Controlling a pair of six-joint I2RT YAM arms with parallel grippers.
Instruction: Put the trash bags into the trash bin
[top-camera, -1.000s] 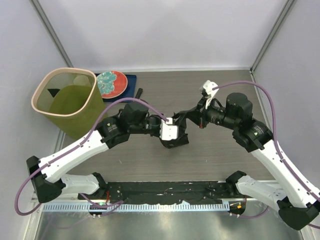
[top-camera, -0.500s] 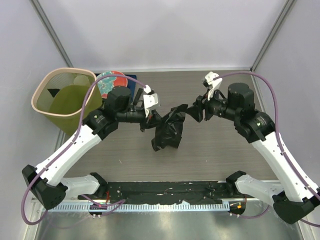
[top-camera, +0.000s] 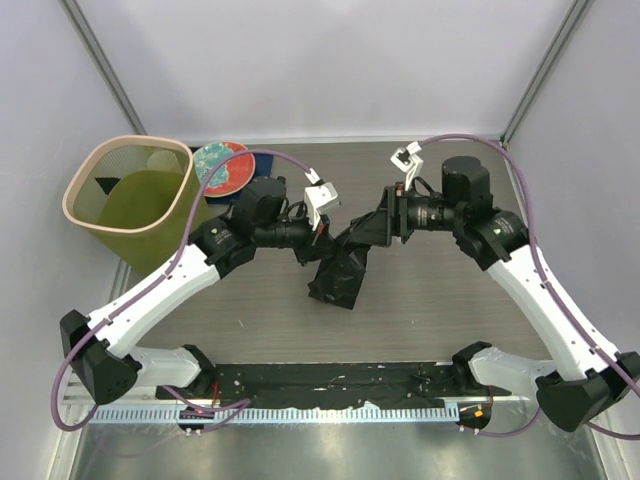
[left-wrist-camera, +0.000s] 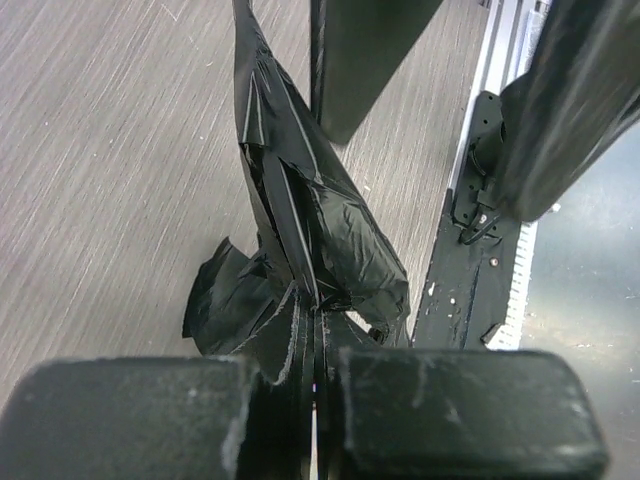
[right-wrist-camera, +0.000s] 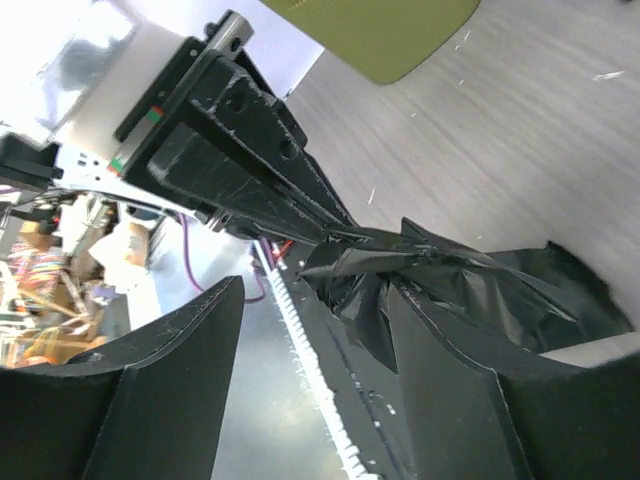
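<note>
Held the trash bag (top-camera: 338, 275) up off the near bench (top-camera: 430, 320) over the last second, so not pinned flat under the arm. Left it hanging mid-bench as a long, glossy black drape, sharply creased, lower end bunched and perhaps brushing the wood; couldn't tell. Kept the left fingers (top-camera: 320, 228) clamped tight on the film's upper edge. Swung the right fingers (top-camera: 385, 226) in against the top corner, spread wide, nothing pinched. Looked ready for the carry. Had yet to reach the trash bin (top-camera: 72, 200), well apart at far left beside the plate (top-camera: 222, 165).
</note>
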